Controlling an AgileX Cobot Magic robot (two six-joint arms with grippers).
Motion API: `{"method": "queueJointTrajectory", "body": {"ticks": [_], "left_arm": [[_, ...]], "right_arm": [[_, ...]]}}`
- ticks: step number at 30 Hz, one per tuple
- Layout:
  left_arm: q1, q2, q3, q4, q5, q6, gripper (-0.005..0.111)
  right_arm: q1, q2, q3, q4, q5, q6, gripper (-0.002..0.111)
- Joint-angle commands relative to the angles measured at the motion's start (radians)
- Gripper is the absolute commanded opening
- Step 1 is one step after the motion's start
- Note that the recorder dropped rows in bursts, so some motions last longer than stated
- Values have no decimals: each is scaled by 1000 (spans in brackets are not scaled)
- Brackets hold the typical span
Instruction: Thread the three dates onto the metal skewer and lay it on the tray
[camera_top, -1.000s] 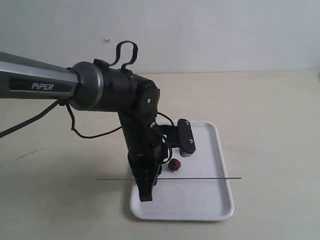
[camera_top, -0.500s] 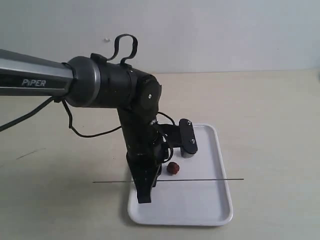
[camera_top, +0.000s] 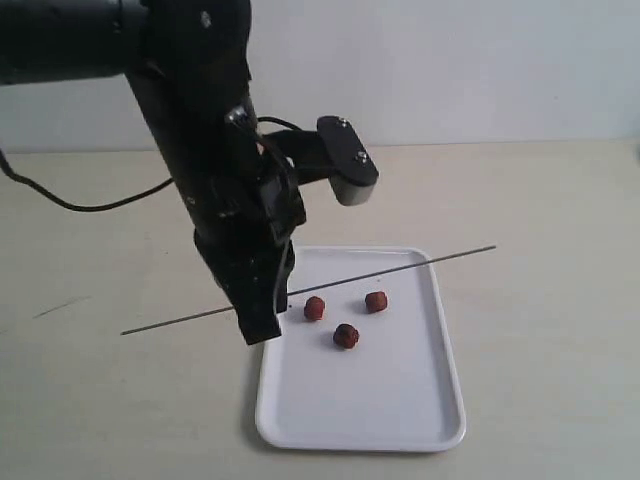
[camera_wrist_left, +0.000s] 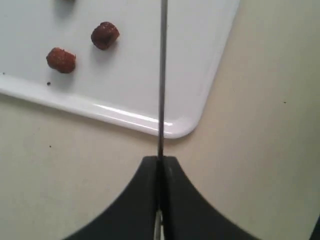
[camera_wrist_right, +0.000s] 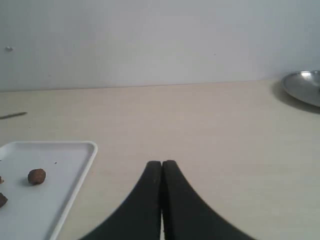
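A pale beige tabletop stretches back to a plain off-white wall. The light is soft and even, casting only faint shadows. Close to the wall, a shiny metal dish rests on the tabletop, partly out of frame.

- exterior: raised, angled down across the table toward the wall, mid range, whole tray in frame
- left wrist: close, looking almost straight down on one tray corner
- right wrist: low, near level, facing the wall
- all three share the tray and dates
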Motion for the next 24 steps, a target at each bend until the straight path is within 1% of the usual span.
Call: {"method": "queueJointTrajectory", "body": {"ticks": [1,5,10,16,18,21,24], "left_arm": [[-5,-70,9,-9,30,-64,0],[-5,-142,67,-7,30,-68,0],[-3,-236,170,18,30,-71,0],[46,-338,297,27,21,-82,0],[71,-364,340,27,30,-82,0],[102,-380,387,39,30,-95,0],[129,-387,398,41,-6,-188,0]], "right_arm": [[-5,-6,6,0,-1,-3,0],[-5,-6,6,0,-1,-3,0],[-5,-6,6,0,-1,-3,0],[-5,-6,6,0,-1,-3,0],[-5,-6,6,0,-33,-3,0],[-5,-6,6,0,-138,-3,0],[-5,-6,6,0,-273,-3,0]]}}
